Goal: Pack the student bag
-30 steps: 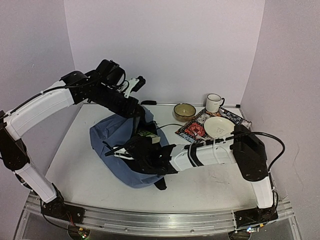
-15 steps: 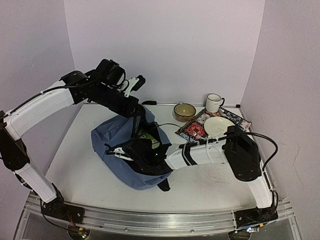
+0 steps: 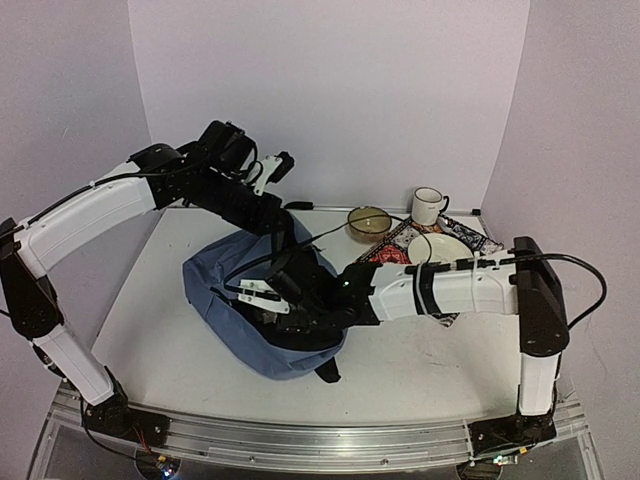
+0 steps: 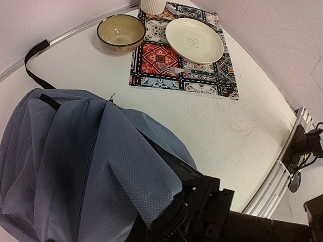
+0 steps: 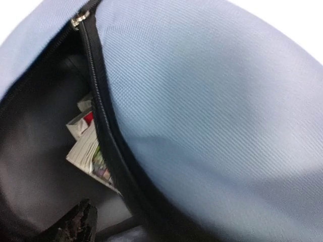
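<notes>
Pale lilac walls stand around a white surface. From above, the student bag lies near the middle of the surface, a little toward the left edge, with its opening turned upward. The left gripper is at the far upper edge of the bag. Its jaws are together, clamped on the fabric, which rises to a peak there. The right gripper is over the open mouth of the bag; whether its jaws are apart I cannot tell. In the far right corner are a patterned placemat, a plate, a bowl and a white mug.

From the left wrist, the blue fabric of the bag fills the lower left and runs up toward the camera. A black strap lies on the surface beside it. Farther away the bowl stands just beside the placemat, which carries the plate and a fork.

From the right wrist, the bag's fabric covers most of the view. A black zip borders the opening, and printed paper lies in the dark inside. One dark fingertip shows at the bottom edge.
</notes>
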Controlling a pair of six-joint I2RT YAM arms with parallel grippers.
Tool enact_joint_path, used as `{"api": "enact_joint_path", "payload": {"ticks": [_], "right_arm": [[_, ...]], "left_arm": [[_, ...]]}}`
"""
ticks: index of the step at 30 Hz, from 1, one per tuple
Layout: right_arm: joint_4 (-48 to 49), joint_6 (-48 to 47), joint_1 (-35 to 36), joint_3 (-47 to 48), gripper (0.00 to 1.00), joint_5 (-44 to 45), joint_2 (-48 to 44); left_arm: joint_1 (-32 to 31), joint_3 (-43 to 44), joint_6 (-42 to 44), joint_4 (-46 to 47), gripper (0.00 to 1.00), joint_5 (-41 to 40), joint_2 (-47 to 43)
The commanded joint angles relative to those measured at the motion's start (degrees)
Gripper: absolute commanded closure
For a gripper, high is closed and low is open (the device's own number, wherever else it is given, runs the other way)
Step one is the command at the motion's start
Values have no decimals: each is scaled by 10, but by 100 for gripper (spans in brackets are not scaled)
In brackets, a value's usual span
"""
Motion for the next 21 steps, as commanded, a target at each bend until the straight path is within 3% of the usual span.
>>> {"api": "enact_joint_path", "payload": {"ticks": [1, 7, 10, 15, 21], "right_arm": [[-56, 52, 3, -31, 12, -37, -51], [-60, 110, 3, -110, 7, -57, -138], [-62, 150, 3, -150, 6, -71, -184], [-62, 209, -1, -190, 2, -79, -249], [-68, 263, -12, -189, 2, -101, -308]], "left_arm": [[-4, 3, -2, 54, 96, 10, -2], [-4, -44, -7, 67, 89, 26, 0], [-4, -76, -14, 84, 81, 59, 2], [-5, -128, -35, 123, 62, 107, -3], [-5, -151, -55, 128, 31, 60, -47]]}}
